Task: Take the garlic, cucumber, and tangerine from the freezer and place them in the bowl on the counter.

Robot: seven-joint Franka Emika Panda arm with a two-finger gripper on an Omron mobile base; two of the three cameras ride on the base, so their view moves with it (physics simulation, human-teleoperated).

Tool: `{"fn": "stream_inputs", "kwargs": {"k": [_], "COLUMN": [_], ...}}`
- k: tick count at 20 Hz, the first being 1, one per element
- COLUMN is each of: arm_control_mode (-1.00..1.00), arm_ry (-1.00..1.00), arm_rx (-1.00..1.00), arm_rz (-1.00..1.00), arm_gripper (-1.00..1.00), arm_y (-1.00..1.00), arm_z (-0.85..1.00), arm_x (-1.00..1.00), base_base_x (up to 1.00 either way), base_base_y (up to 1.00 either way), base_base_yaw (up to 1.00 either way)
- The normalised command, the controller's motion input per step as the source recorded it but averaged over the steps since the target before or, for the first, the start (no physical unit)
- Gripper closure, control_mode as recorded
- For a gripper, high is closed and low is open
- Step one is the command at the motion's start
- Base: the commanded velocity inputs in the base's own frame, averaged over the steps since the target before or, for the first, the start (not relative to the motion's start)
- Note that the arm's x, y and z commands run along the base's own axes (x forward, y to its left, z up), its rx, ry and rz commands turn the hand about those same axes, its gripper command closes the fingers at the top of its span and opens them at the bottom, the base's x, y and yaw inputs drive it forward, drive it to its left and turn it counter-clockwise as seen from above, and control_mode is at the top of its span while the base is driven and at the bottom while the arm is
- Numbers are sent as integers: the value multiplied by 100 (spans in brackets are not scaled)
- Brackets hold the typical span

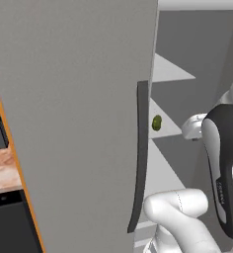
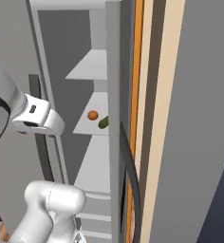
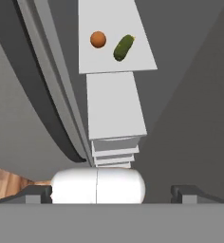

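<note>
Hand view: the two dark fingers stand spread wide apart with nothing between them. Far ahead of them, on a pale shelf inside the freezer, lie the tangerine and the cucumber. They are near each other but not touching, the tangerine to the left of the cucumber as the fingers see them. I cannot see the garlic.

The tangerine looks light and round, so I think it could roll away if it gets bumped. Its skin is a bit soft, so a gentle squeeze across its widest part should do. The cucumber looks firm, smooth and maybe slippery. Best to take it across its short middle, not by its ends, so it does not shoot out. Both are small, so the fingers must come in close first.
</note>
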Motion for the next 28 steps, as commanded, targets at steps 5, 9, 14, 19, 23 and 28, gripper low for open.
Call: {"fn": "stream_inputs", "kwargs": {"k": [5,9,14,19,23,28], "arm_control_mode": [100,100,100,100,100,100], "arm_ry": [0,0,0,0,0,0], "arm_rx": [0,0,0,0,0,0], "arm_rz": [0,0,0,0,0,0], "arm_gripper": [-100,-100,-100,-100,-100,-100], "arm_y": [0,0,0,0,0,0], "arm_z": [0,0,0,0,0,0], "arm_x": [0,0,0,0,0,0], "base_base_x": [39,54,70,64,30,1], "base_base_y": [-41,-42,-20,-26,-27,-5], "base_base_yaw": [0,0,5,12,8,0]}}
